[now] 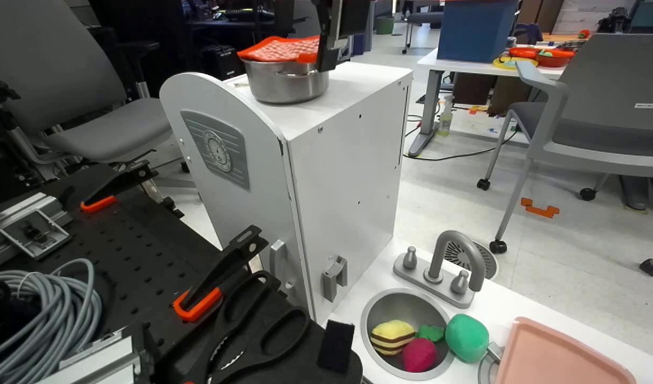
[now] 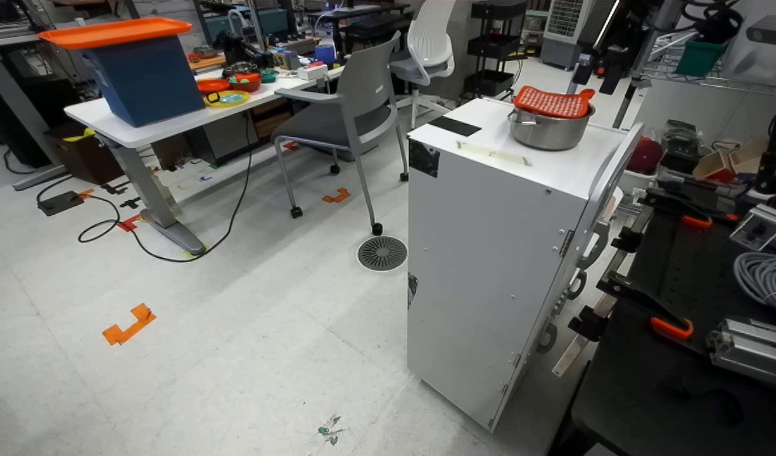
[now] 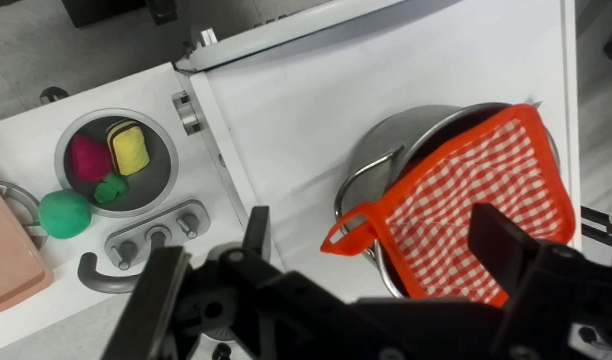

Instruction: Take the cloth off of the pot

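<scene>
Orange-red at its borders, the red-and-white checked cloth (image 3: 478, 205) lies over the mouth of the silver-grey metal pot (image 1: 286, 84); the pot stands upright on a white surface (image 3: 306, 150). In the wrist view the cloth leaves a dark sliver of the opening uncovered around 11 o'clock, and one corner reaches past the rim between 3 and 4 o'clock. The cloth's loop (image 3: 353, 243) sticks out toward 9 o'clock, across the pot's wire handle (image 3: 370, 167). The gripper (image 3: 370, 220) has its fingers (image 3: 495, 245) released and spread wide, one seen on each side of the loop; whether either touches the cloth I cannot tell. In an exterior view it is at the pot's 2 o'clock, one finger overlapping the cloth. Well apart from the pot, at 9 o'clock in the wrist view, a round grey basin (image 3: 60, 157) sits in a lower white surface (image 3: 156, 97); it holds a yellow piece (image 3: 130, 152) with dark stripes at 1 o'clock, a magenta piece (image 3: 90, 159) at 9 and a small green piece (image 3: 110, 189) at 6. A grey faucet (image 3: 157, 235) stands just beside the basin at 5 o'clock, a green ball (image 3: 65, 214) just beside its rim between 7 and 8, and a pink tray (image 3: 11, 255) beyond the ball.
</scene>
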